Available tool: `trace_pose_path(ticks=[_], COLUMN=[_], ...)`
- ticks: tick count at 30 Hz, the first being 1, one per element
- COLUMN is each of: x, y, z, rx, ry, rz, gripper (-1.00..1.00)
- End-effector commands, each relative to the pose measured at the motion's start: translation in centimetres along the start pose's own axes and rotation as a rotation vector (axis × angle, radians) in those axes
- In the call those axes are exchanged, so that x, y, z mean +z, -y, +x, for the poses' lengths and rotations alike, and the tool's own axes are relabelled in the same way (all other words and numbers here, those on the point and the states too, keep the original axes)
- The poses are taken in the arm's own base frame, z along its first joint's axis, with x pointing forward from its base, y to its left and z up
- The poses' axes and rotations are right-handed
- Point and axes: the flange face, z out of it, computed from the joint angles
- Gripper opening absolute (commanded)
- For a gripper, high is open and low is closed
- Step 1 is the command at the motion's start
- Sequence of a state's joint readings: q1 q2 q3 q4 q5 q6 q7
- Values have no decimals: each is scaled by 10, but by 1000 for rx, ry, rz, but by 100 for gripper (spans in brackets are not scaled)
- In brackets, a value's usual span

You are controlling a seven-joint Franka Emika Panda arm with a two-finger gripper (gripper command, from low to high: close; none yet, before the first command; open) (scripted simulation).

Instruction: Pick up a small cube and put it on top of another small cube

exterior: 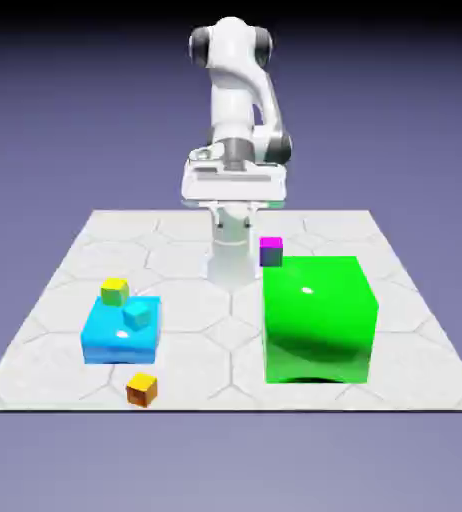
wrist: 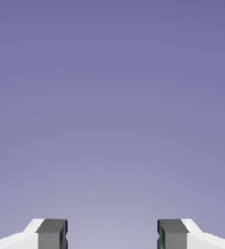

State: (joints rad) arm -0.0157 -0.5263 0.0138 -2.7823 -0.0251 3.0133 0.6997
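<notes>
Step 1: reach small orange cube (exterior: 142,390), bottom left | gripper (wrist: 112,234) wide, empty | next: go down

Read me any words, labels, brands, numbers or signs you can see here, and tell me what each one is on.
There are none to read: no lettering, number or sign shows on the arm, the cubes, the blocks or the tabletop, and the hand view shows only the pincer against the plain backdrop.

Orange cube (exterior: 142,390), blue block (exterior: 121,334), green block (exterior: 318,320)
</notes>
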Motion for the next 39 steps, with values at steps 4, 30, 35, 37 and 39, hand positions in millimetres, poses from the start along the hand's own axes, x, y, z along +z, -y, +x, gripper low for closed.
trace_pose_path(ticks=[4, 30, 35, 37, 39], x=[43, 290, 311, 318, 324], y=[-8, -184, -199, -206, -212], z=[13, 24, 7, 3, 0], rx=[-192, -1040, -1033, -1034, -1038], ry=[79, 851, 859, 857, 852], rz=[-123, -296, -283, -288, -297], gripper=[0, 0, 0, 0, 0])
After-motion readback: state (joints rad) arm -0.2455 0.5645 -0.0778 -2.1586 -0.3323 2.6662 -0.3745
